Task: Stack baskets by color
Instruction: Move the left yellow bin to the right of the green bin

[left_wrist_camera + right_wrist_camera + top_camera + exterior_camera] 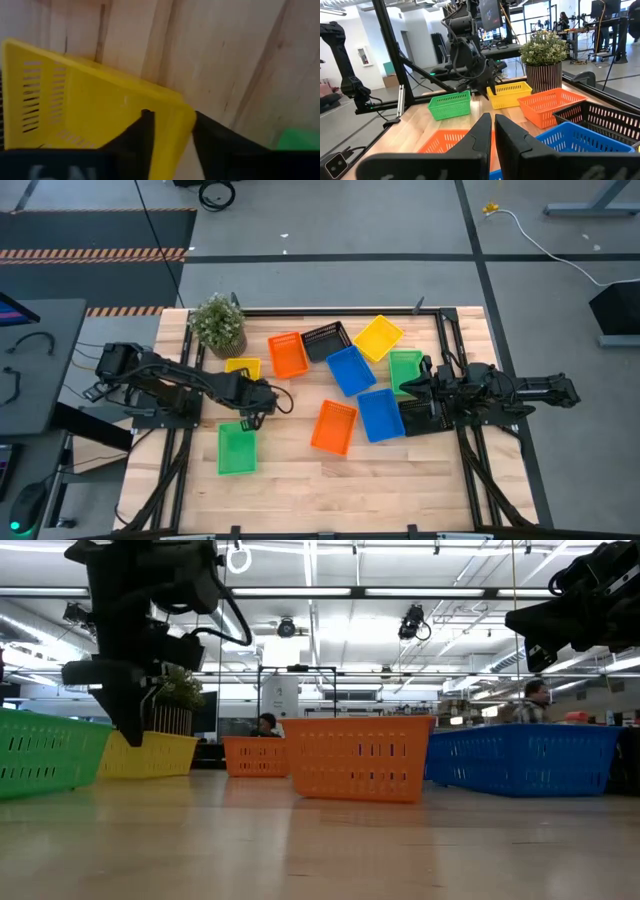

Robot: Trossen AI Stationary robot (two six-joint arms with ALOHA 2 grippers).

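Several baskets lie scattered on the wooden table. My left gripper (pixel 172 117) points steeply down at the yellow basket (pixel 243 367) in front of the plant. It is closing, with one finger (pixel 142 132) inside the basket and the other (pixel 210 140) outside its wall, close to a corner (pixel 185 107). A green basket (pixel 237 448) rests flat on the table nearer the front edge. My right gripper (pixel 492 125) waits at the right, level and shut, above a green basket (pixel 405 368) and a black one (pixel 416 420).
A potted plant (pixel 218 323) stands at the far left, right behind the yellow basket. In the middle lie an orange (pixel 287 354), a black (pixel 326 340), a yellow (pixel 378 337), two blue (pixel 350 370) (pixel 381 415) and another orange basket (pixel 334 426). Bare wood shows along the near edge.
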